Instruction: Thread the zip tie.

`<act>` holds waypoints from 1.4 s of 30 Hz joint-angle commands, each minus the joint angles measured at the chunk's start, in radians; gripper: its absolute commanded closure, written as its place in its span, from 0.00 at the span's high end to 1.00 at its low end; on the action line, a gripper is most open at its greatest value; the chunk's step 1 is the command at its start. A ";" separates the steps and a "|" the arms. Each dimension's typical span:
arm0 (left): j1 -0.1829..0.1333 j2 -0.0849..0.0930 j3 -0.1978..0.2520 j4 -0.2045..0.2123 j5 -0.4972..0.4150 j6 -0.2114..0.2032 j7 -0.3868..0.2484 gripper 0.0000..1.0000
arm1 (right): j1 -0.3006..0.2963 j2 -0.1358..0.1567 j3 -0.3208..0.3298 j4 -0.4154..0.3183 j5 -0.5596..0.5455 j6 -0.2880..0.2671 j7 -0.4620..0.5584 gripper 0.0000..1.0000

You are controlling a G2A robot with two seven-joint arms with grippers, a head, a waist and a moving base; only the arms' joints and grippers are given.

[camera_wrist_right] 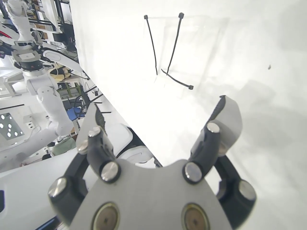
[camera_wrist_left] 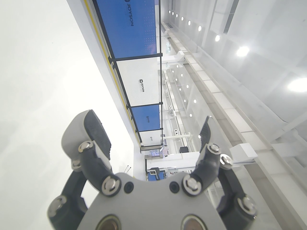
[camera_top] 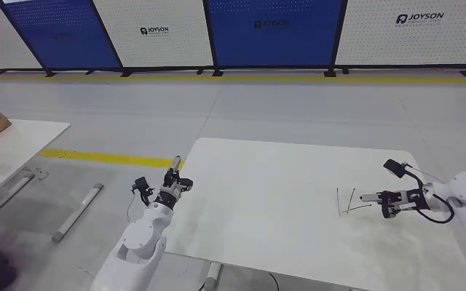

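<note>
Pickup first: lower right claw [camera_wrist_right: 159,105], apart and empty, onto nearest tie [camera_wrist_right: 178,81] just ahead; pinch near tail, leave head free. Left claw [camera_wrist_left: 151,120] also apart, far off.

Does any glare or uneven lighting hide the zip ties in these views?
Right wrist view: the table is washed out very bright, yet the three zip ties stand out dark against it, heads included. Left wrist view: the ceiling lights flare into bright blobs, and the table is near-uniform white. Top view: the light is even with no glare, and the zip ties read as thin dark lines.
</note>
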 commanded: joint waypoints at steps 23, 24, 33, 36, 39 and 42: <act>0.000 0.000 0.000 0.000 0.000 0.000 0.000 1.00 | -0.005 -0.041 -0.013 0.012 -0.052 0.167 -0.132 0.74; 0.000 0.000 0.000 0.000 0.000 0.000 0.000 1.00 | -0.005 -0.044 -0.014 0.018 -0.054 0.166 -0.131 0.69; 0.000 0.000 0.000 0.000 0.000 0.000 0.000 1.00 | 0.004 -0.060 -0.009 0.080 -0.064 0.144 -0.124 0.48; 0.000 0.000 0.000 0.000 0.000 0.000 0.000 1.00 | 0.006 -0.064 -0.006 0.100 -0.067 0.141 -0.123 0.47; 0.000 0.000 0.000 0.000 0.000 0.000 0.000 1.00 | 0.006 -0.068 -0.002 0.118 -0.066 0.137 -0.122 0.43; 0.000 0.000 0.000 0.000 0.000 0.000 0.000 1.00 | 0.006 -0.071 0.004 0.138 -0.062 0.128 -0.119 0.43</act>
